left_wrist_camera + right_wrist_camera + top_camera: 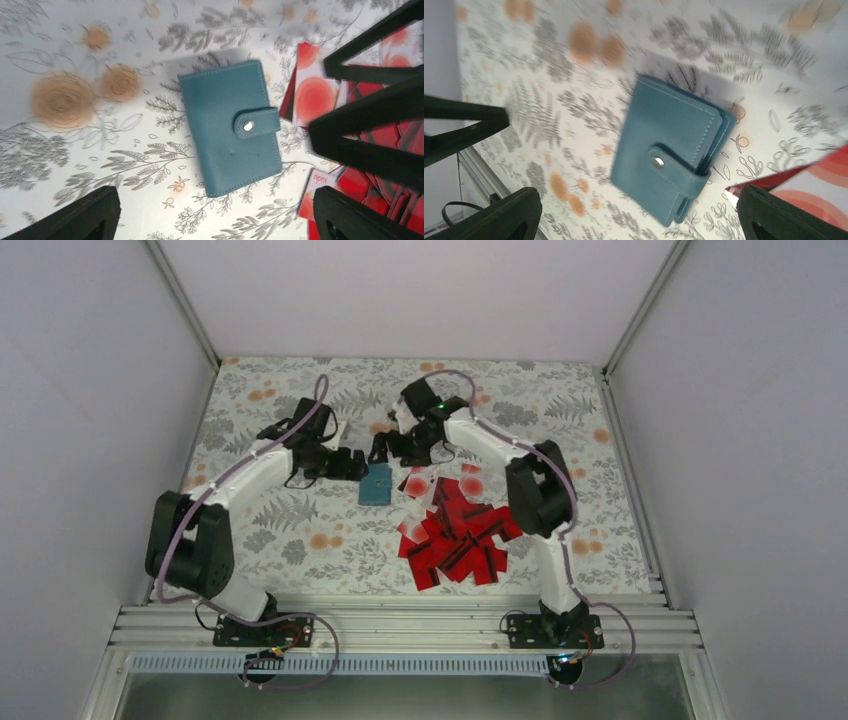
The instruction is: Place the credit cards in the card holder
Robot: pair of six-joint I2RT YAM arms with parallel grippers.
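Note:
The teal card holder (377,486) lies flat on the flowered tablecloth, folded shut with its snap tab fastened (230,127) (669,150). The credit cards (460,535) form a loose red heap just right of it, with a few white, red-spotted faces (315,95) at the heap's far and left edges. My left gripper (356,465) (217,220) hovers over the holder from the left, open, with nothing between its fingers. My right gripper (384,452) (639,220) hovers over it from the far right, also open and empty. A red card (814,185) lies by its right finger.
The right gripper's black fingers (370,100) cross the right side of the left wrist view. The left gripper's finger (464,130) shows at the left of the right wrist view. White walls enclose the table (560,400) on three sides.

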